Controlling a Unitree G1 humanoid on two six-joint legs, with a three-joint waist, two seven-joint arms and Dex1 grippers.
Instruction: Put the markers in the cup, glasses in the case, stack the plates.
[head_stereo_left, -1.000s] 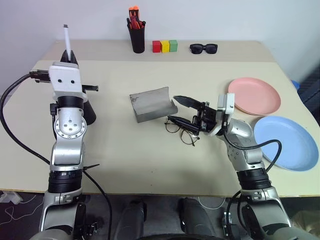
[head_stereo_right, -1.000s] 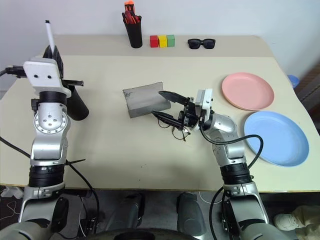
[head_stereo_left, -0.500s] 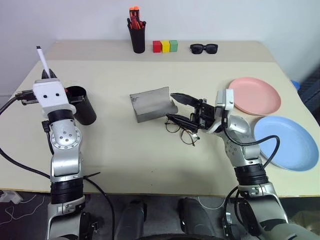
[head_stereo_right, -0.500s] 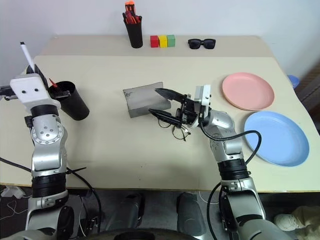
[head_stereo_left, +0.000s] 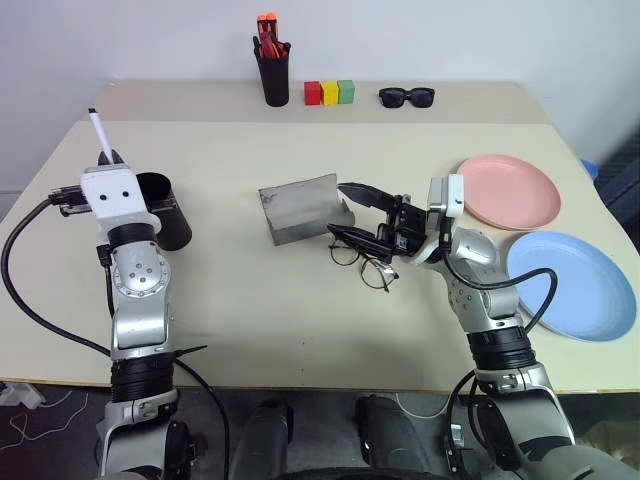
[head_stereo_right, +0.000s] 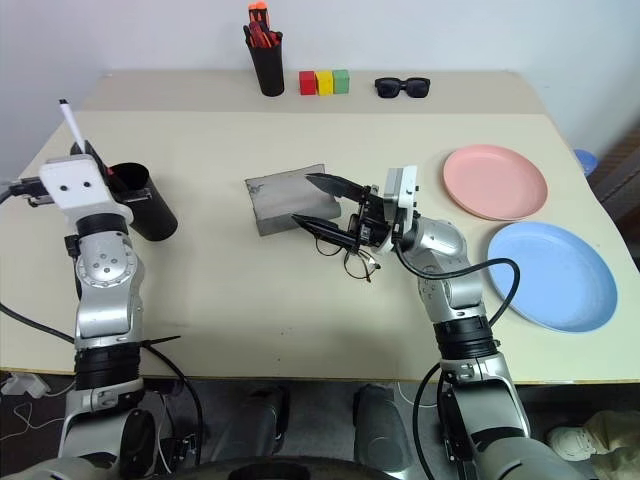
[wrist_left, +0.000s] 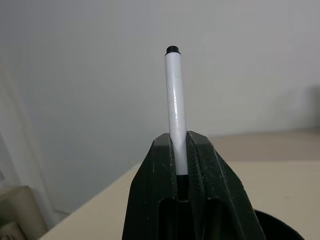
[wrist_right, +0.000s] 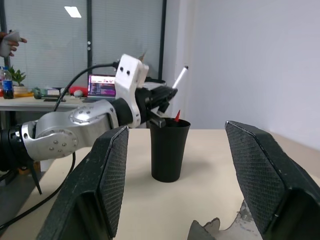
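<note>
L gripper (wrist_left: 179, 150): clamps white marker (wrist_left: 175, 100), upper left, beside cup (head_stereo_left: 165, 210).
Your risk: marker misses rim, tips cup. R gripper (head_stereo_left: 355, 212): wide, empty.

Beige table (head_stereo_left: 250, 300), a seam running across near the far edge. Along the far edge: narrow black cup of orange-red markers (head_stereo_left: 275, 70), red, yellow and green blocks (head_stereo_left: 330, 92), dark sunglasses (head_stereo_left: 406, 96). Near the left edge, wide black cup (head_stereo_left: 168, 208). At the middle, grey case (head_stereo_left: 303, 207), wire-rimmed glasses (head_stereo_left: 362, 263) just beside it. Toward the right edge, pink plate (head_stereo_left: 510, 191) and blue plate (head_stereo_left: 575, 284), close together.
</note>
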